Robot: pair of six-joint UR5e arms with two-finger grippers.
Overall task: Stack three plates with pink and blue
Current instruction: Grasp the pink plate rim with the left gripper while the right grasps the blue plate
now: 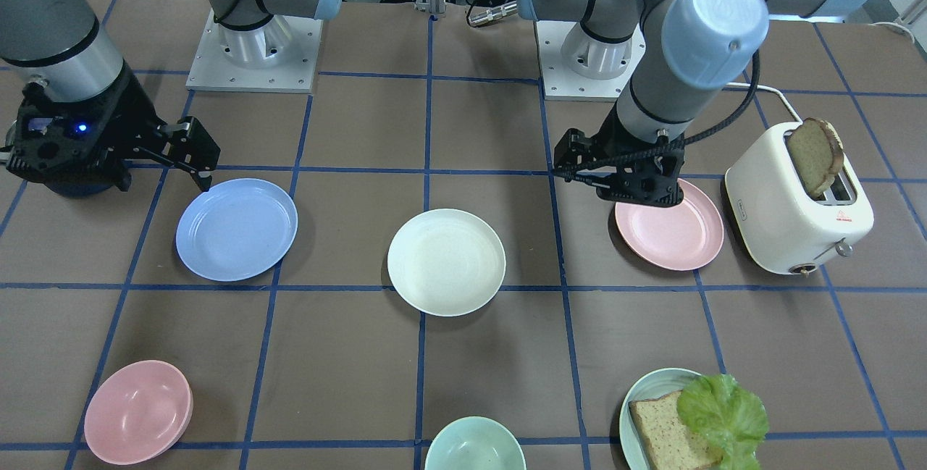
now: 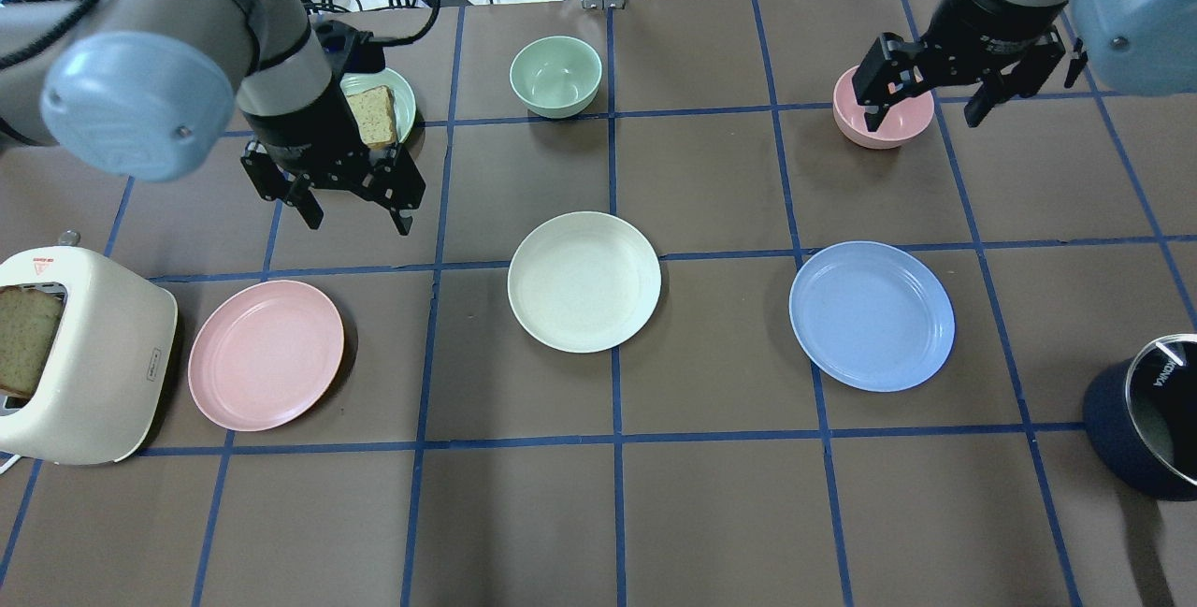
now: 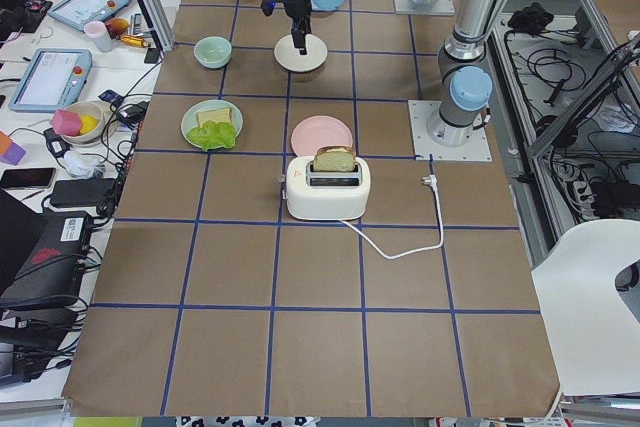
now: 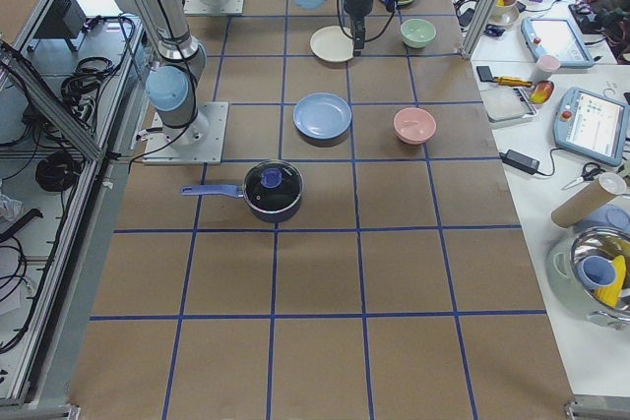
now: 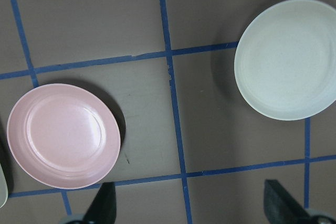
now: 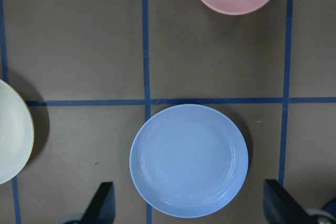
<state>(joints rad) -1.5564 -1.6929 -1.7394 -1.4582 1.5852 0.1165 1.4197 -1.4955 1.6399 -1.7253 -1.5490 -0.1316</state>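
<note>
Three plates lie apart in a row on the table: the pale pink plate [image 2: 266,354] on the left, the cream-white plate [image 2: 584,281] in the middle and the light blue plate [image 2: 872,315] on the right. My left gripper [image 2: 358,214] is open and empty, hanging above the table beyond the pink plate. In the left wrist view the pink plate [image 5: 63,136] and the cream plate [image 5: 286,59] lie below it. My right gripper [image 2: 926,116] is open and empty, high above the table near the blue plate [image 6: 189,160].
A white toaster [image 2: 79,354] with a bread slice stands close left of the pink plate. A pink bowl [image 2: 884,116], a mint bowl [image 2: 555,74] and a green plate with bread [image 2: 379,111] sit at the far side. A dark pot [image 2: 1155,415] stands at the near right.
</note>
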